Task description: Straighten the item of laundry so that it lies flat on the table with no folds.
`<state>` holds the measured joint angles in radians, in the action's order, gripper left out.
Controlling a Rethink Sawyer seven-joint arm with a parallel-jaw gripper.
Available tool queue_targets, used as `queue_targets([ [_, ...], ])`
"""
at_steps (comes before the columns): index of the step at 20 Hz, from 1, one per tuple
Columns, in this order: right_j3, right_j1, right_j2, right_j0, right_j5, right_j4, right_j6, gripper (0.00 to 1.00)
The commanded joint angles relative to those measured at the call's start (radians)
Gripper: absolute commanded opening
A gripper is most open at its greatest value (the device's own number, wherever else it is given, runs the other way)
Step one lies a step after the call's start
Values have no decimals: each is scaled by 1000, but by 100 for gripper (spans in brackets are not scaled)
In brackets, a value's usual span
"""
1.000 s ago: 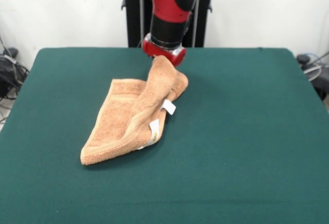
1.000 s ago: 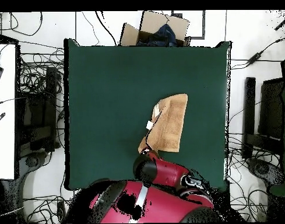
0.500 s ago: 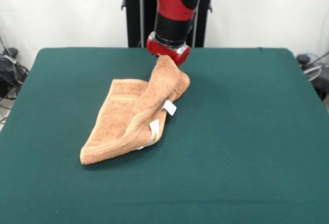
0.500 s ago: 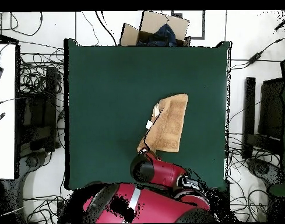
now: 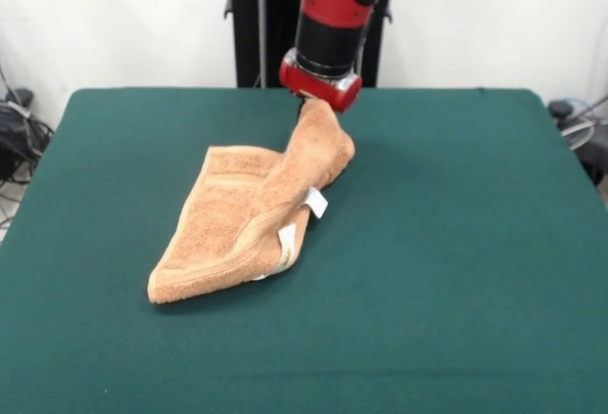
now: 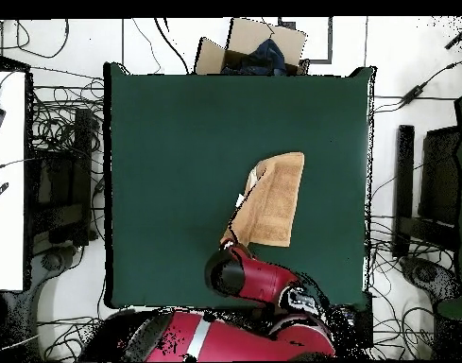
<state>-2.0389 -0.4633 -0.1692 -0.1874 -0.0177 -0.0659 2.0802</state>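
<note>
Towel corner up at the claw, folded below.

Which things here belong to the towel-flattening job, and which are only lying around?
Job:
- towel, folded over itself, one end lifted
- table
- claw, at the towel's raised end

Lying around:
- cardboard box beyond the table's edge in the overhead view
- cables on the floor
- white desk at the side

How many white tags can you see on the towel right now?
2. One white tag sticks out at the towel's folded edge about midway along; the second tag sits lower on the same edge, nearer the front of the table. More could be hidden inside the folds.
</note>
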Motion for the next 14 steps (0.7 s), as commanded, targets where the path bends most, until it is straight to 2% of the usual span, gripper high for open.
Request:
queue_targets([
  [1,-64,-66,19,23,172,68,162,0],
  [14,-92,-121,-6,38,268,95,161,0],
])
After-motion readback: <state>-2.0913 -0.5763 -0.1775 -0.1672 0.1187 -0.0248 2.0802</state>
